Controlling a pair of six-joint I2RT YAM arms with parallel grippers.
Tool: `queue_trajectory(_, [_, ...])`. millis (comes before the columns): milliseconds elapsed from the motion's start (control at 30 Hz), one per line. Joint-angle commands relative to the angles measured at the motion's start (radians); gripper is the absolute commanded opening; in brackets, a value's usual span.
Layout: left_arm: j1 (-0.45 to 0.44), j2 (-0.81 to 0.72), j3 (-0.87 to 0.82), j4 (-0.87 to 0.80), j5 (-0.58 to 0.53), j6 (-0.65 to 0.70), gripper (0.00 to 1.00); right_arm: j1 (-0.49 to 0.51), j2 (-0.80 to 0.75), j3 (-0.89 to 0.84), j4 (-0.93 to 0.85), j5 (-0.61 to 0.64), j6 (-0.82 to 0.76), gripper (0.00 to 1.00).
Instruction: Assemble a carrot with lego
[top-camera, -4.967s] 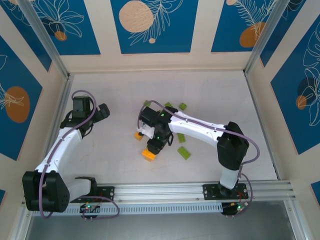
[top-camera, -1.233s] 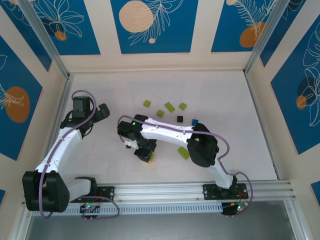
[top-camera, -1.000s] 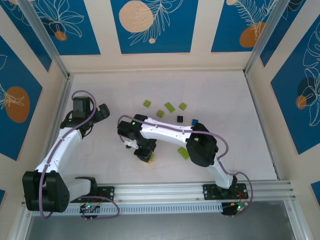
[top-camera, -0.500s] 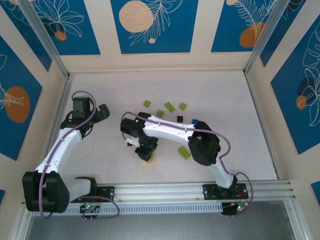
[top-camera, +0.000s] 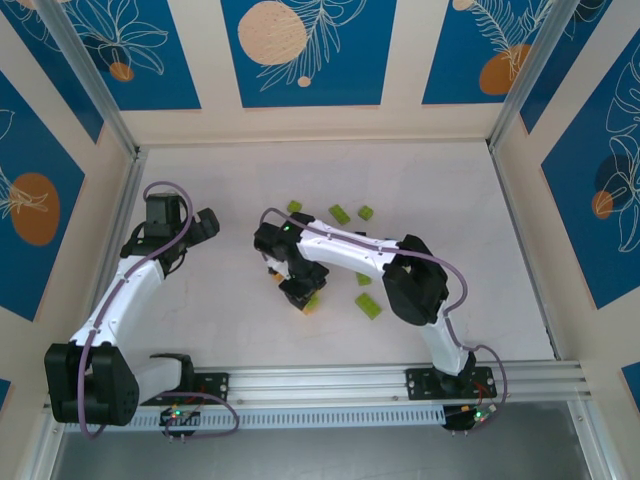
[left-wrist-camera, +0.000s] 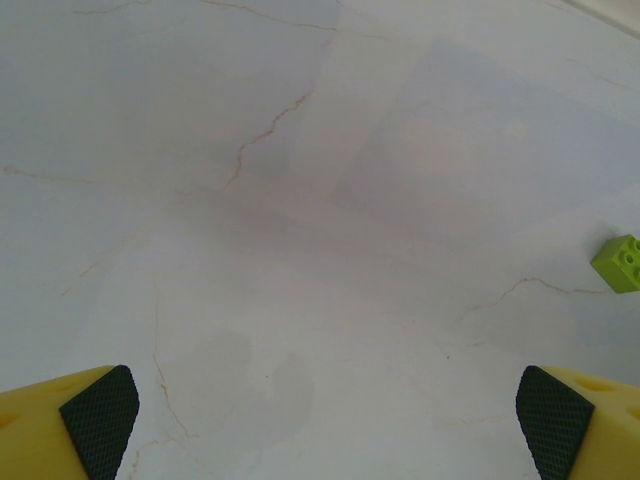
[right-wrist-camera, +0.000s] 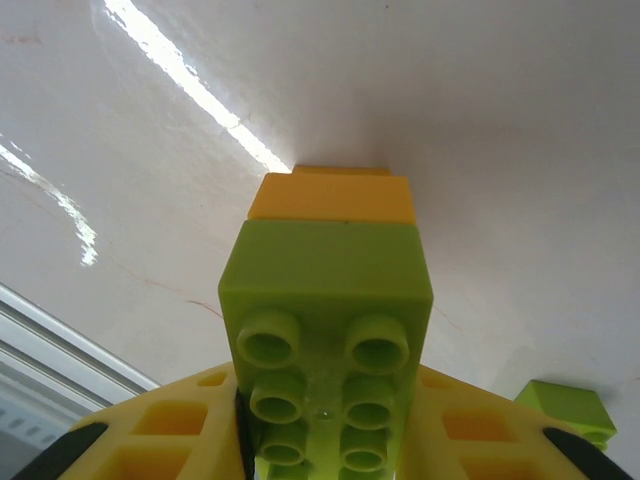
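While clamped on the lego (right-wrist-camera: 325, 290), right hand (right-wrist-camera: 325, 450) now lower; left hand (left-wrist-camera: 327, 412) agape.

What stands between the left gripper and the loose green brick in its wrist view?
Nothing visible. Only bare table lies between the open left gripper and the loose green brick near the view's right edge.

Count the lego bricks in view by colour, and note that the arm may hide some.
Loose lime bricks: 5
Held lime brick, in the right gripper: 1
Orange brick, stuck under it: 1 for certain, another behind
Total: 8 visible
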Motion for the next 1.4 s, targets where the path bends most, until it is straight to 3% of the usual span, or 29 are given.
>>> queue_trajectory(0, [0.010,-0.006,0.001,-0.016,-0.010,0.004,1.00,-0.004,0.007,-0.050,-0.001,0.027,0.018,0.35])
queue_trajectory(733, [0.009,-0.009,0.000,-0.019,-0.009,0.003,1.00,0.004,-0.037,-0.089,-0.076,0.021,-0.016,0.37])
queue_trajectory(1067, [0.008,-0.007,0.001,-0.017,-0.004,0.003,1.00,0.006,-0.062,-0.094,-0.056,0.018,-0.003,0.48])
queue_trajectory(1367, [0.009,-0.006,0.004,-0.017,-0.001,0.002,1.00,-0.001,-0.143,-0.015,-0.060,0.023,-0.013,0.65])
